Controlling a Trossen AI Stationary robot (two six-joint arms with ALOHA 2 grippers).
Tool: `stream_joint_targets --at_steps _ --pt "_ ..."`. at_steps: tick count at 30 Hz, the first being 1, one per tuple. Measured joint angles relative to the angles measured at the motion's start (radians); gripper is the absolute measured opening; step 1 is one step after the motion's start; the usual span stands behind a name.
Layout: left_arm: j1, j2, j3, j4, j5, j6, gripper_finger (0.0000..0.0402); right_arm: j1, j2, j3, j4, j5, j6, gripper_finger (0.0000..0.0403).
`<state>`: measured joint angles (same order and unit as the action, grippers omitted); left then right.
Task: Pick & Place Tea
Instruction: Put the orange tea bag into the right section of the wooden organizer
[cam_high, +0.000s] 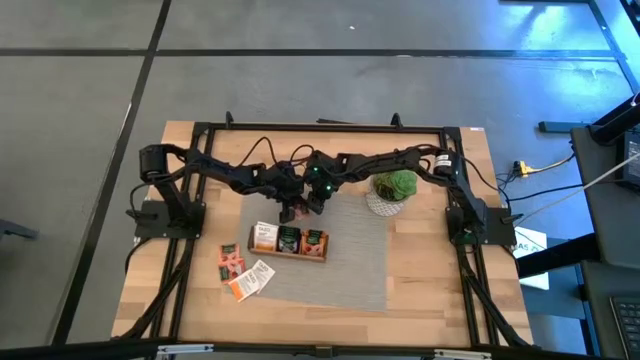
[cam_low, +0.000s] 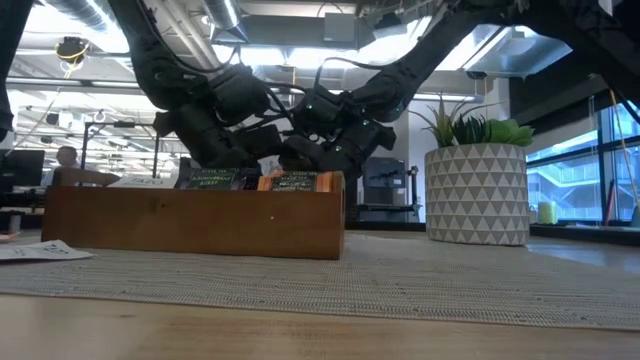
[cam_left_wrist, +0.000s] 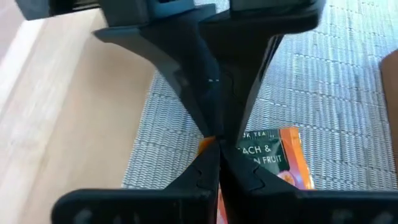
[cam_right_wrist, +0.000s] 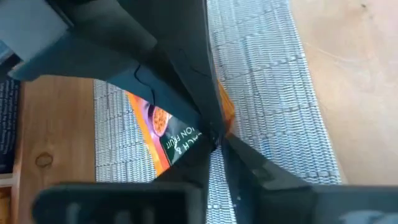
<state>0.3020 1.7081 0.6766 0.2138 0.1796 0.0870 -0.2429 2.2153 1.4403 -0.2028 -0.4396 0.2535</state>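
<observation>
Right up close in both wrist views, dark fingers pinch together on an orange tea sachet: the left claw is clamped narrow on its edge, and the right claw is squeezed onto the same packet from the other side. From above, the two claws meet over the grey mat, just behind the wooden tray, with that sachet lifted between them. The tray holds upright tea packets in its three compartments, orange-white on one end, dark in the middle, red-orange on the other. Four more sachets lie loose and flat on the wooden surface beside the mat's left edge. The potted plant stands at the mat's back right corner, right beside the right arm.
</observation>
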Motion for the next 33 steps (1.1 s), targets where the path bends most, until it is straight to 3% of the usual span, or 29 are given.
stream_joint_targets --at_steps 4,10,14,25,30,33 --pt "0.002 0.0 0.002 0.001 -0.003 -0.005 0.0002 -0.014 0.001 0.0 -0.002 -0.004 -0.005 0.0008" --pt "0.006 0.0 0.003 0.002 -0.006 -0.002 0.0002 -0.018 -0.011 -0.001 -0.015 0.005 -0.004 0.0004" --pt "0.014 -0.022 0.004 -0.003 -0.007 0.0 0.0005 -0.018 -0.028 -0.002 -0.038 0.069 -0.025 0.0003" --pt "0.069 -0.231 0.004 -0.082 -0.006 0.03 0.0004 -0.02 -0.035 0.048 -0.119 0.113 -0.105 0.0002" --pt "0.112 -0.347 -0.001 -0.225 -0.005 0.028 0.0007 -0.014 -0.058 0.149 -0.282 0.248 -0.199 0.0001" --pt "0.143 -0.436 -0.055 -0.198 -0.003 0.011 0.0002 0.0 -0.066 0.211 -0.347 0.309 -0.241 0.0001"
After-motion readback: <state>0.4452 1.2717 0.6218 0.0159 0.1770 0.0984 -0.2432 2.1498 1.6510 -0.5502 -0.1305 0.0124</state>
